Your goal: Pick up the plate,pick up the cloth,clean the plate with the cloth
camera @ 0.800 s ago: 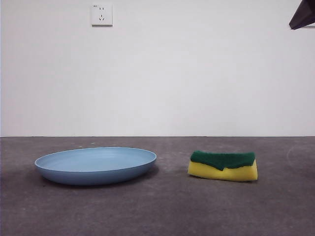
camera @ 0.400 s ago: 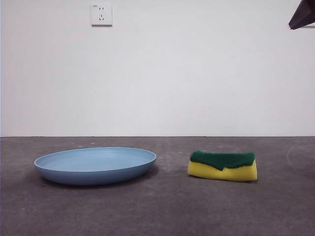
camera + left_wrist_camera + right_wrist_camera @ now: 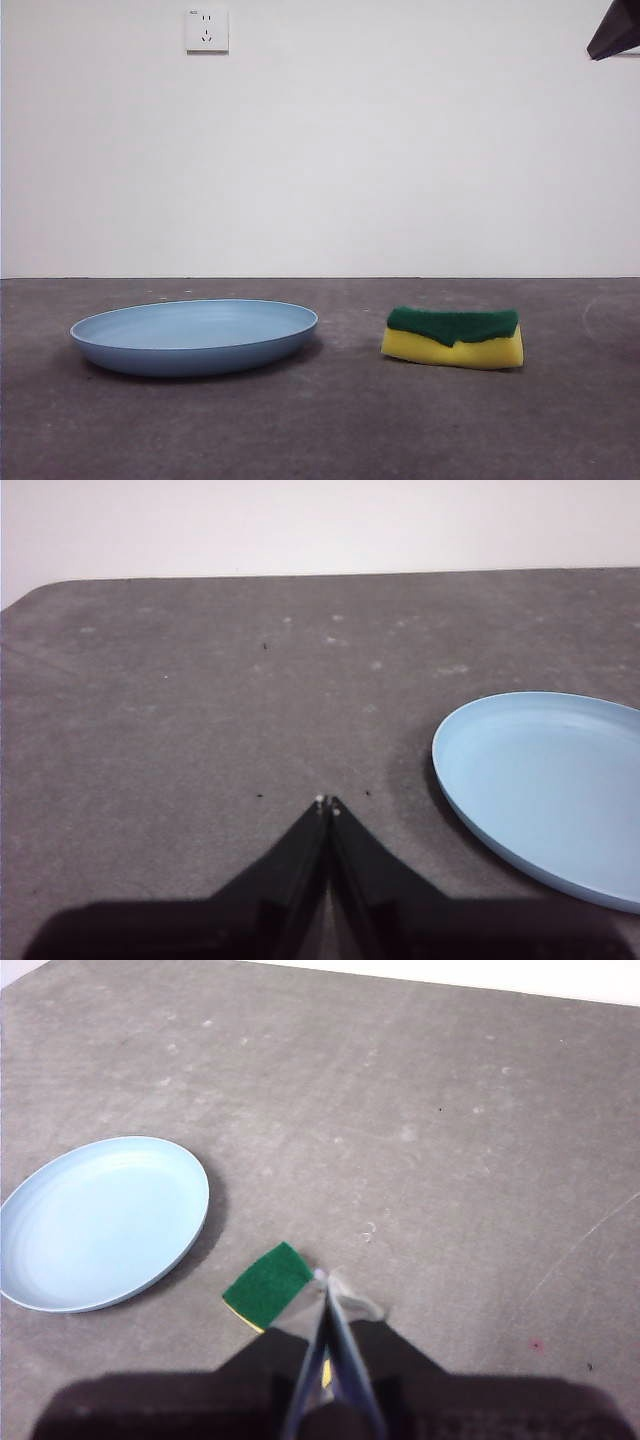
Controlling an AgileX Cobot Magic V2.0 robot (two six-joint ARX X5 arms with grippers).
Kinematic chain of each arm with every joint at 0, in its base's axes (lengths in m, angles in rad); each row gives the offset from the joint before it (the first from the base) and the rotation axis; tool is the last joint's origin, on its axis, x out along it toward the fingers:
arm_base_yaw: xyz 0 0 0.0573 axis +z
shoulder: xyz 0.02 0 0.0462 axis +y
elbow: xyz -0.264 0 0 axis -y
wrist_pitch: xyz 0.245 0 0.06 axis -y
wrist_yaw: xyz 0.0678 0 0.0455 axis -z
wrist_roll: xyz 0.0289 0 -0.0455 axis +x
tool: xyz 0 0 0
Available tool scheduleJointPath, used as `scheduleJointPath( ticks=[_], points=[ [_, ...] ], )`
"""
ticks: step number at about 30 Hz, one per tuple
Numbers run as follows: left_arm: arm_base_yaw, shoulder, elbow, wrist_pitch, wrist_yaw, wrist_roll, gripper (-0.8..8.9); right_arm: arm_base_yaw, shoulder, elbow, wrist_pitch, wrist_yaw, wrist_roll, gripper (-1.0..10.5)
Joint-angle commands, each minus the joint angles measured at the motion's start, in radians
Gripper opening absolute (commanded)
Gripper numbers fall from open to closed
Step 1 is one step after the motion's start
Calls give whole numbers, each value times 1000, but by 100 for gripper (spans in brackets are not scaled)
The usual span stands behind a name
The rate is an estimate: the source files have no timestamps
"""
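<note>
A wide light-blue plate (image 3: pixel 194 336) lies flat on the dark grey table, left of centre in the front view. To its right rests the cloth (image 3: pixel 453 338), a yellow sponge with a green top. My left gripper (image 3: pixel 327 804) is shut and hangs over bare table beside the plate (image 3: pixel 548 780), holding nothing. The right gripper (image 3: pixel 322 1278) is shut as well, high above the cloth (image 3: pixel 266 1287), which its jaws partly hide; the plate (image 3: pixel 100 1221) lies off to one side. In the front view only a black tip (image 3: pixel 615 30) shows at the top right corner.
A white wall with a power socket (image 3: pixel 206 30) stands behind the table. The table's far edge (image 3: pixel 300 577) and a rounded corner appear in the left wrist view.
</note>
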Motion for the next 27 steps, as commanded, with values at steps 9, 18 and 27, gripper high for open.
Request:
scheduleJointPath(
  ticks=[9,18,27],
  points=[
    [3,-4,-14,5,21,-23,-3,2,-1,-10,5,-1,6,0],
    [3,-4,-14,5,21,-23,-3,2,-1,-10,5,-1,6,0],
    [3,-4,-14,5,21,-23,-3,1,-1,-10,5,1,-23,0]
  ],
)
